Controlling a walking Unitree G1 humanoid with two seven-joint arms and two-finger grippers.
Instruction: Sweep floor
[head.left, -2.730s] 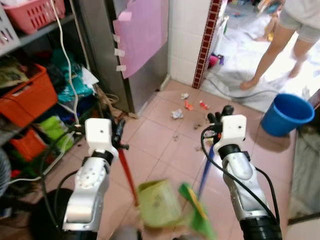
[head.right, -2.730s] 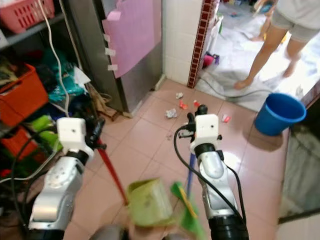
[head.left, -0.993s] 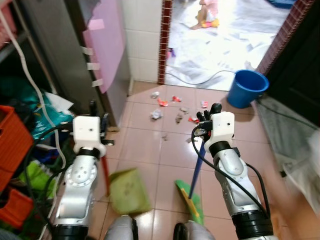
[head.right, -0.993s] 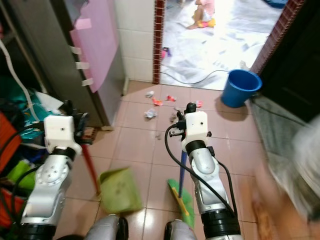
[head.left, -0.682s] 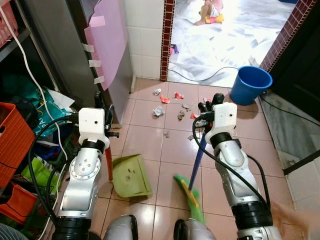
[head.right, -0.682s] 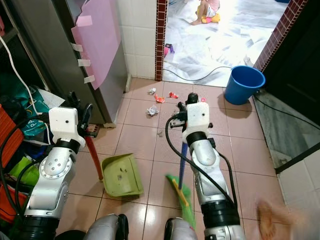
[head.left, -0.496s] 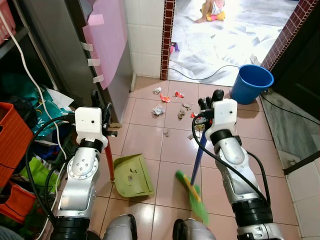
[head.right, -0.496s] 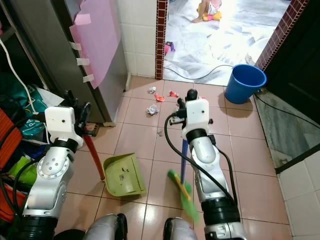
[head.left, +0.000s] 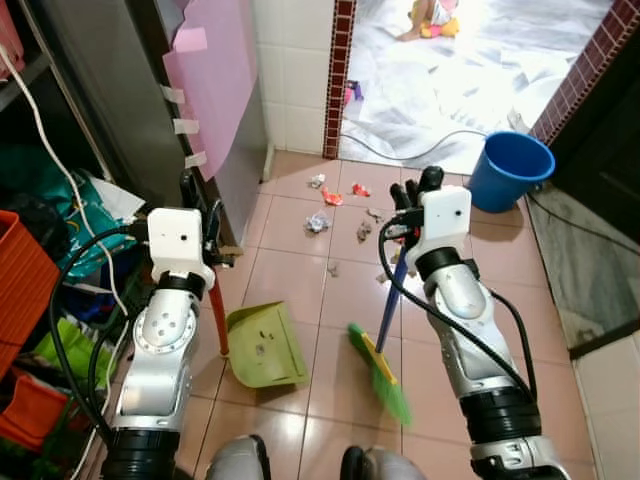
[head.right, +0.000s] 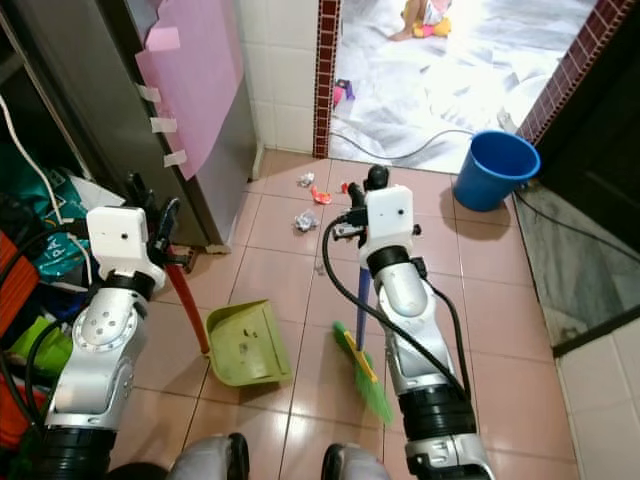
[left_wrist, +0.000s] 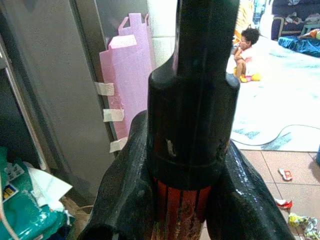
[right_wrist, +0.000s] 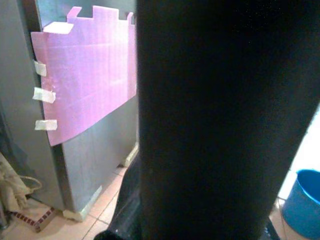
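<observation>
Left claw (left_wrist: 186, 200) clamps the red-and-black dustpan handle (left_wrist: 192, 100) beside a taped pink sheet (left_wrist: 127, 80)

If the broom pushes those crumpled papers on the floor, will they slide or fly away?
The crumpled papers look small and light, so they would probably skid easily on the smooth tiles. Being loose and scattered, some may tumble sideways past the broom rather than straight into the dustpan.

pink tiled floor (head.left: 300, 275), grout lines visible. grey metal cabinet (head.left: 110, 90) at left, pink sheet (head.left: 215, 75) taped on its side. white wall tiles (head.left: 290, 70), red-brown brick trim (head.left: 335, 75) at doorway. bright room beyond, pale floor covering (head.left: 460, 70), cable (head.left: 400, 150) across it. blue bucket (head.left: 510, 170) by threshold. cluttered shelves (head.left: 40, 250) far left, orange crate (head.left: 20, 275).
</observation>
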